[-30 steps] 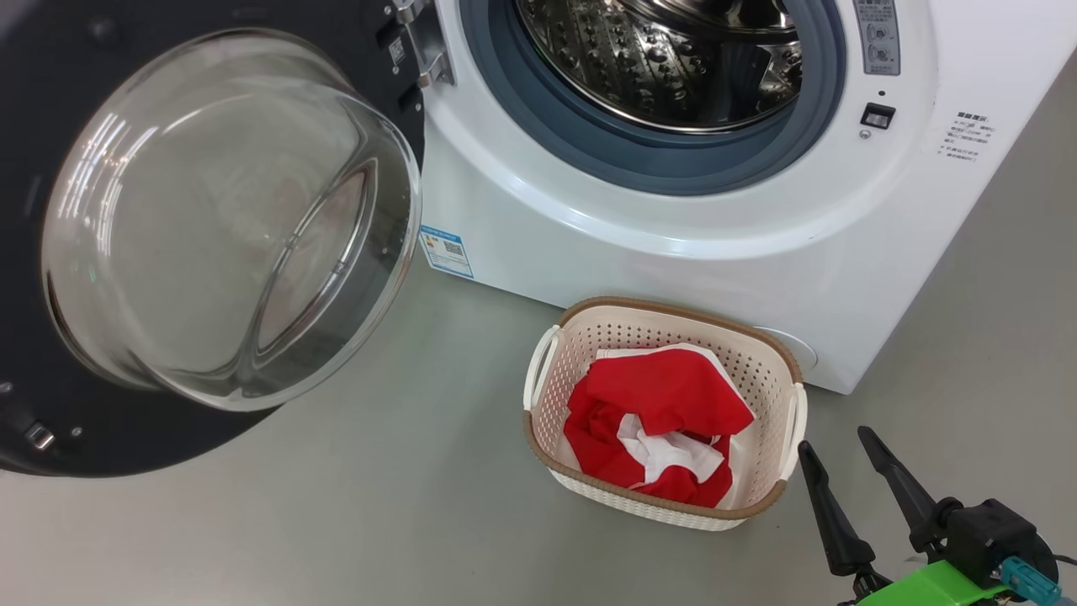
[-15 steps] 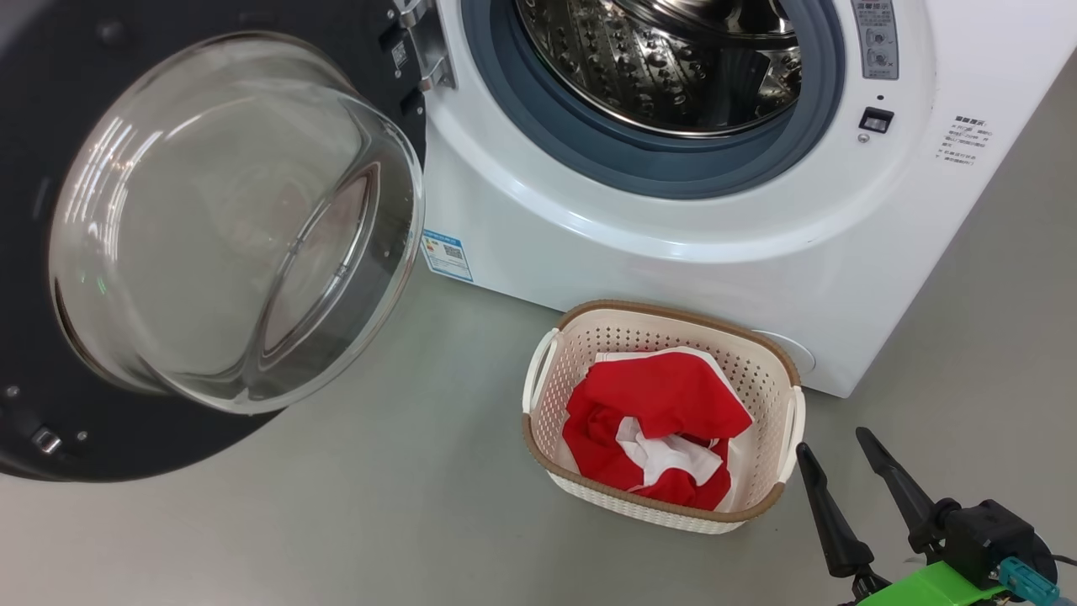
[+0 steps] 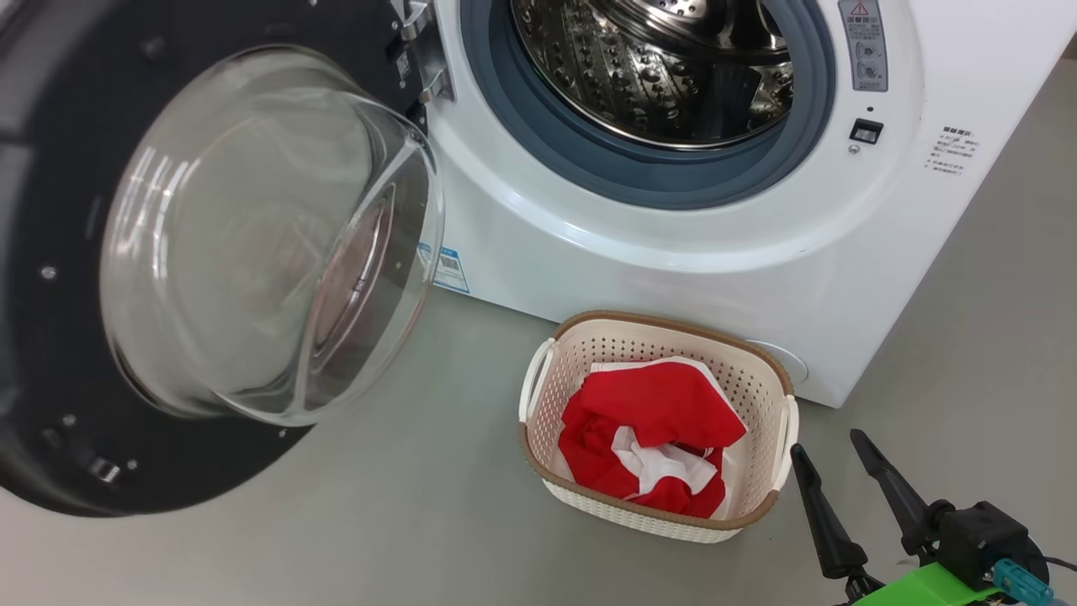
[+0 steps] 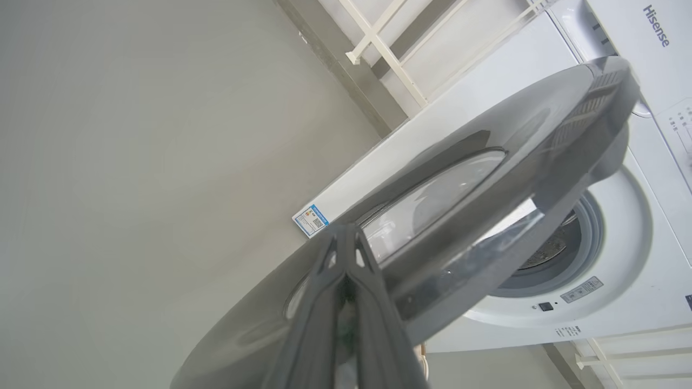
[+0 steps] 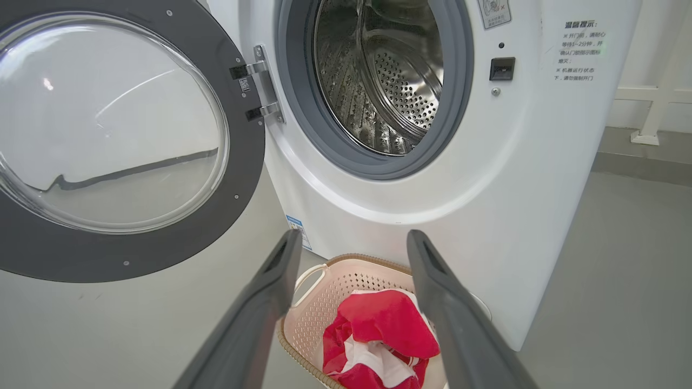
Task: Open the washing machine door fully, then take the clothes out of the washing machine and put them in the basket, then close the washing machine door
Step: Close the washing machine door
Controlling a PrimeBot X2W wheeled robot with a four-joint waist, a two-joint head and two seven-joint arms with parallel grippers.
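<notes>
The washing machine door (image 3: 50,252) hangs partly open at the left, its glass bowl (image 3: 252,236) bulging toward the white washing machine (image 3: 673,269). The steel drum (image 3: 656,59) looks bare inside. Red and white clothes (image 3: 656,412) lie in the cream basket (image 3: 673,324) on the floor before the machine. My right gripper (image 3: 826,443) stands open just right of the basket; in the right wrist view, the gripper (image 5: 352,237) frames the basket (image 5: 357,259) and clothes (image 5: 378,324). My left gripper (image 4: 346,231) is shut, its tips against the door's outer face (image 4: 540,156).
Grey floor (image 3: 379,505) spreads around the basket and under the door. A blue label (image 3: 450,269) sits low on the machine's front. A white railing (image 4: 378,43) runs along the wall behind, with another railing part (image 5: 649,108) right of the machine.
The door has swung toward the machine's opening, its glass bowl now nearer the front panel. The head camera has tilted slightly. The right gripper and basket have stayed put.
</notes>
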